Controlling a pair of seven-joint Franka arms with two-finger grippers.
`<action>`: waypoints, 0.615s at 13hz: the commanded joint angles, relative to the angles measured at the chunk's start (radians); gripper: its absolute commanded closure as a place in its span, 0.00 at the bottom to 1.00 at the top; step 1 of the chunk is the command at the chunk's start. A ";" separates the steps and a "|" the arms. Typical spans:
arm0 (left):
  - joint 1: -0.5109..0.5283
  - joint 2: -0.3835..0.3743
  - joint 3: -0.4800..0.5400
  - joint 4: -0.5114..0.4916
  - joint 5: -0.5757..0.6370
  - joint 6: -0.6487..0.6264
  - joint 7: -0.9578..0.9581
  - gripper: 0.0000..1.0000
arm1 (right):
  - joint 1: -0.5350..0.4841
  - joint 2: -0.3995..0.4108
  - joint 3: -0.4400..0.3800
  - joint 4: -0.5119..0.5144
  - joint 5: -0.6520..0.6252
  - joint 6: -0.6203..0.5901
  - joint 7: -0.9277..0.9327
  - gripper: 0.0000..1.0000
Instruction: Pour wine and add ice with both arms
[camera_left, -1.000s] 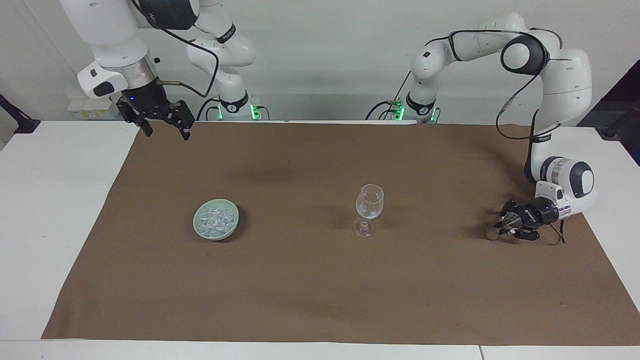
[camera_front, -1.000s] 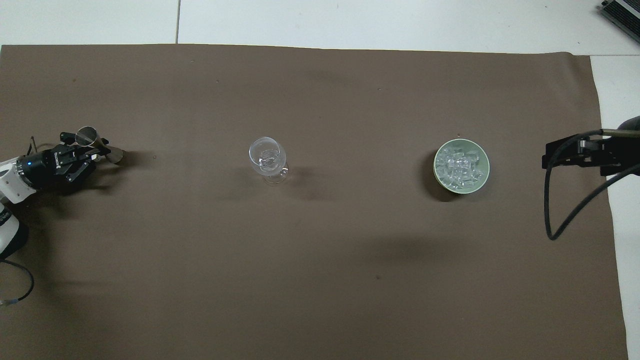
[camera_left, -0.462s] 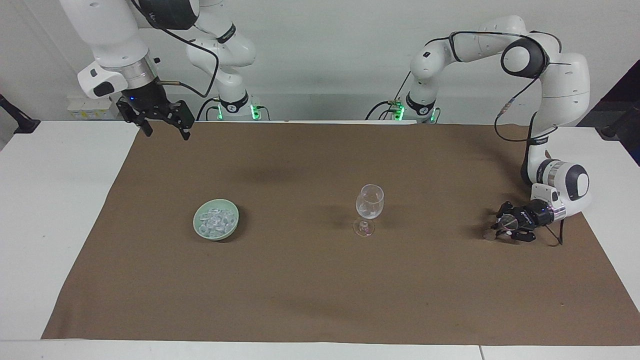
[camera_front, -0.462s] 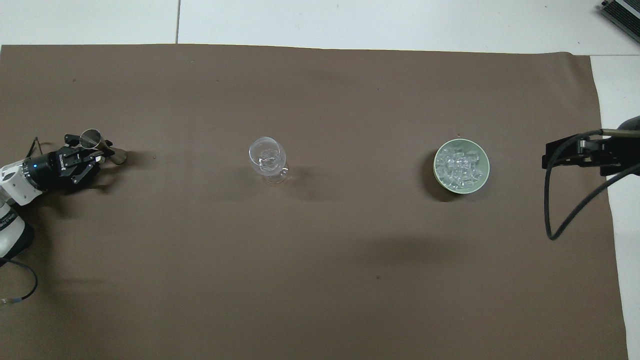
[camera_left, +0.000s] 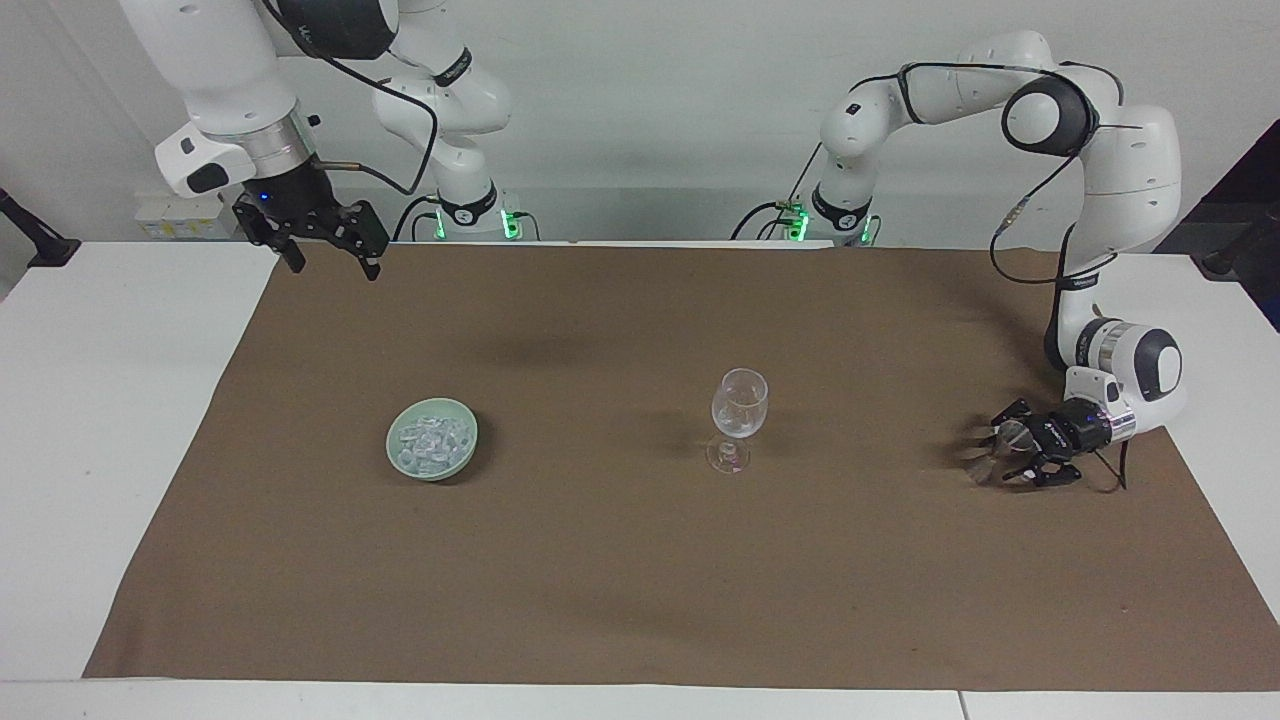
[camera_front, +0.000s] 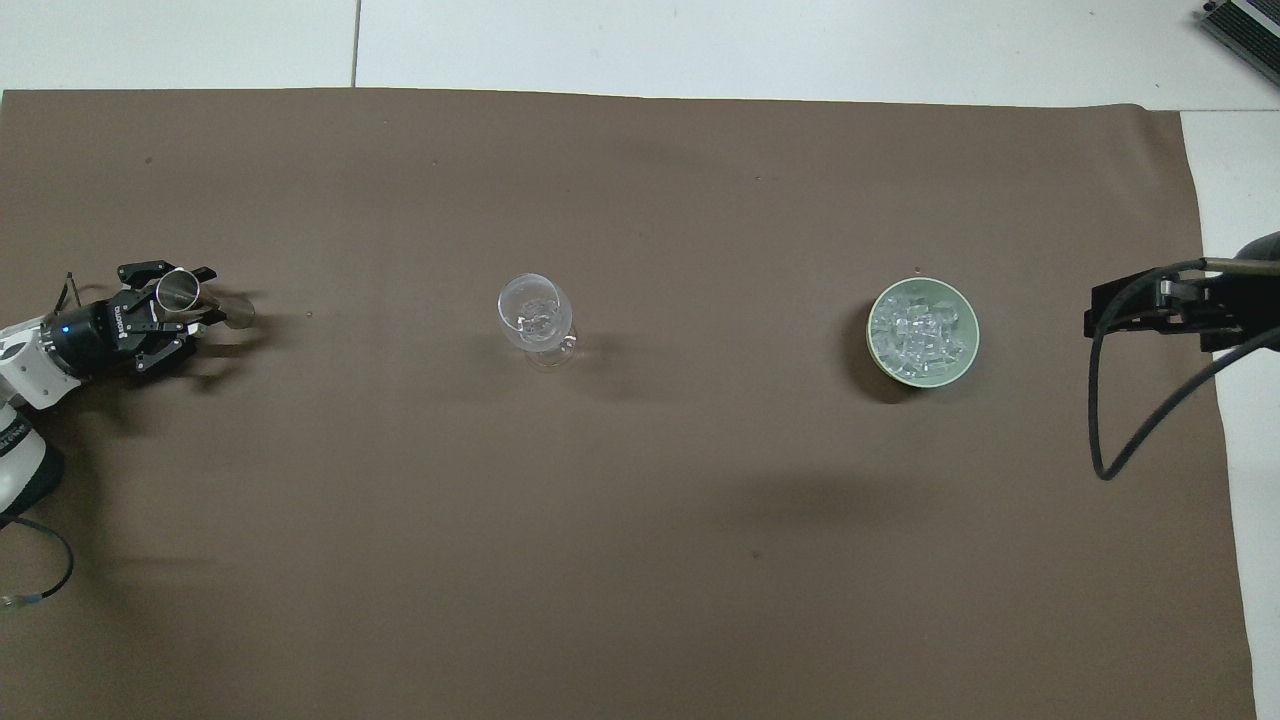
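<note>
Left gripper (camera_left: 1012, 452) low at the left arm's end of the brown cloth (camera_left: 640, 560), fingers spread around a small metal cup (camera_front: 180, 291). Right gripper (camera_left: 328, 254) raised, fingers apart, waiting. Ice (camera_left: 432, 440) heaped in the green bowl (camera_left: 403, 462), beside the wine glass (camera_left: 739, 405), toward the right arm's end.

You've got a matt brown cloth-like mat (camera_left: 620, 560) over a smooth white surface (camera_left: 110, 420). The stemmed glass (camera_left: 738, 412) is clear and glossy. The ice (camera_front: 920, 330) looks glassy and whitish, sitting in a smooth pale green bowl (camera_left: 398, 452), ceramic or plastic, can't tell which. Left tool (camera_left: 1012, 450) is matt black, at a small shiny metal jigger (camera_front: 195, 300). Right tool (camera_left: 322, 238) is the same matt black. Arm shells are glossy white plastic with dark grey caps.
</note>
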 joint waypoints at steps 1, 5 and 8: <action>-0.009 -0.025 0.014 0.015 0.043 -0.029 0.014 0.35 | -0.014 0.002 0.004 0.010 0.010 -0.015 -0.025 0.00; -0.005 -0.082 0.044 0.047 0.154 -0.029 0.009 0.16 | -0.014 0.002 0.004 0.010 0.010 -0.015 -0.025 0.00; -0.003 -0.116 0.066 0.069 0.264 -0.028 0.009 0.12 | -0.014 0.002 0.004 0.010 0.010 -0.015 -0.025 0.00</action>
